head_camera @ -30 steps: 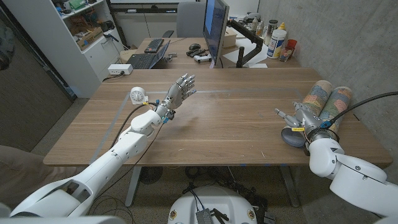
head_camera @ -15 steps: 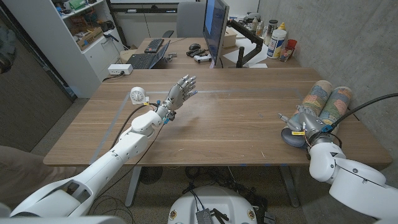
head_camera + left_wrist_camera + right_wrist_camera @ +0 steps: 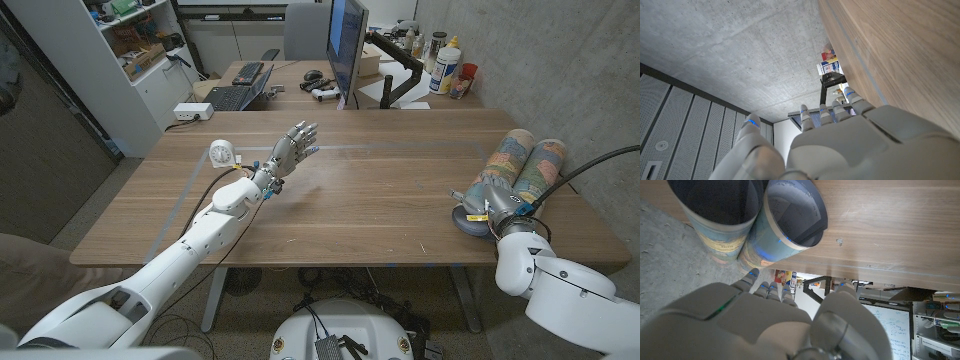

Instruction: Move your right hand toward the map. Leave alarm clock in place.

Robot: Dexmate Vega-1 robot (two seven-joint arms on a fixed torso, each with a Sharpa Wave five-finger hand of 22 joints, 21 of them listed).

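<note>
- I am bringing my right hand (image 3: pixel 487 199) in across the table's right end, closer to the rolled map (image 3: pixel 503 158); my fingers (image 3: pixel 769 291) are now nearly at its open end.

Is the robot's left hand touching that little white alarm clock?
Apart. The head view shows bare table between the left hand and the alarm clock, which stands off to the hand's side.

blue-beige printed map (image 3: pixel 510 155); white alarm clock (image 3: pixel 222 153); brown table (image 3: pixel 380 200).
</note>
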